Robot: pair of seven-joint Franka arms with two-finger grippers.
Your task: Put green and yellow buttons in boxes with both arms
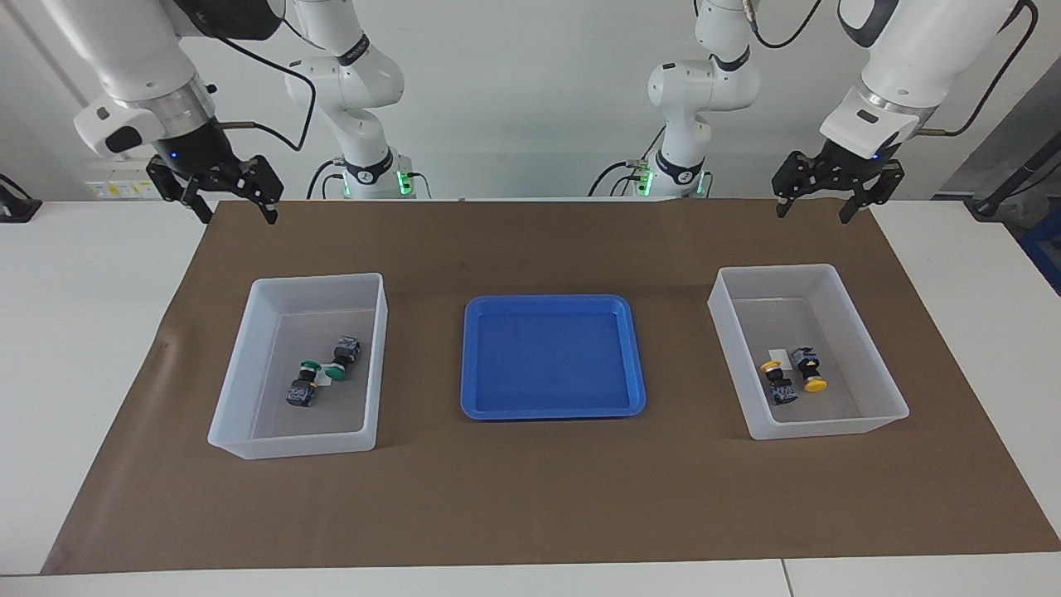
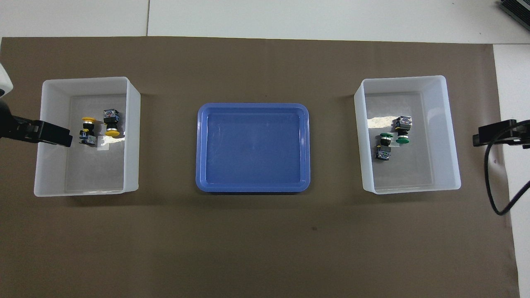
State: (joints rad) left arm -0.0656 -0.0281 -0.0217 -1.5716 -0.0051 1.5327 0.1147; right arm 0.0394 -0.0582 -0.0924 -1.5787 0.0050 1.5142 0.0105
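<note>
Two yellow buttons (image 1: 779, 383) (image 2: 88, 131) lie side by side in the translucent box (image 1: 829, 424) (image 2: 131, 136) at the left arm's end of the table. Two green buttons (image 1: 308, 381) (image 2: 385, 145) lie together in the alike box (image 1: 290, 444) (image 2: 451, 136) at the right arm's end. My left gripper (image 1: 814, 211) (image 2: 49, 134) hangs open and empty, high over the mat edge by the yellow buttons' box. My right gripper (image 1: 239, 215) (image 2: 492, 136) hangs open and empty, high over the mat edge by the green buttons' box. Neither touches anything.
A shallow blue tray (image 1: 553, 410) (image 2: 252, 188) sits between the two boxes with nothing in it. A brown mat (image 1: 530, 497) covers the white table under everything. A black cable (image 2: 495, 198) hangs by the right gripper.
</note>
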